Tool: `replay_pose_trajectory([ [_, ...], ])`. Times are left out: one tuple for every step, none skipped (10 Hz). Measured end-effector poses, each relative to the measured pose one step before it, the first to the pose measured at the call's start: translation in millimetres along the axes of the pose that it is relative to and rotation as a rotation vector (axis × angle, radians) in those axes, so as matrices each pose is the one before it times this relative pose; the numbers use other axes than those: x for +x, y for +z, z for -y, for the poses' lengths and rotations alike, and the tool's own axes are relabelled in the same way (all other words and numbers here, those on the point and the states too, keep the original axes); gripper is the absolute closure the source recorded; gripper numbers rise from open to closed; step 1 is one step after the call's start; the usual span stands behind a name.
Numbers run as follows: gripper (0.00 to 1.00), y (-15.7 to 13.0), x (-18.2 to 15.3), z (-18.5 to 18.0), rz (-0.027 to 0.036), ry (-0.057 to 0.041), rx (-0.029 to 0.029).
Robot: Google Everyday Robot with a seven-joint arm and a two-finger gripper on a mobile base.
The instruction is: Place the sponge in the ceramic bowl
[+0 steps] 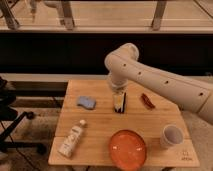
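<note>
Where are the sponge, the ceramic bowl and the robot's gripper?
sponge (86, 102): camera view, middle of the blue pad.
ceramic bowl (128, 149): camera view, bare orange inside.
gripper (118, 99): camera view, its lower end, right of the sponge.

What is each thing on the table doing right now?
Ceramic bowl: upright, empty.
Sponge: lying flat, outside the ceramic bowl.
Cup: upright.
Bottle: lying on its side.
Black block: right under the hand.
Hand: open, empty, just over the black block.
</note>
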Motion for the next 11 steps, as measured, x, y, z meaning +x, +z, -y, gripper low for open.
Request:
replay_pose_trajectory([
  [0.2,-0.66,-0.83,2.53,0.00214,-0.00709,0.0051],
  [0.2,-0.04,-0.54,3.81,0.00065,-0.00929,0.00777],
  [0.2,0.24,-2.69,4.09,0.00441,-0.01038,0.00579],
  [0.2,1.07,-4.73,4.79,0.01104,-0.00711,0.00115],
  [0.2,0.7,-1.47,5.04,0.00358,-0.00165,0.00271],
  [0.2,0.75,-2.79,4.06,0.00586,-0.00307,-0.00059],
  [0.2,0.35,-3.1,2.56,0.00298,-0.00556,-0.0041],
  [0.2,1.08,-5.31,5.15,0.00866,-0.00658,0.00172],
  [0.2,0.61,-1.9,2.79,0.01132,-0.00041,0.0004],
  [0.2,0.39,2.19,3.0,0.0029,0.00016,0.00405],
  [0.2,1.16,-1.68,3.62,0.00355,-0.00623,0.00124],
])
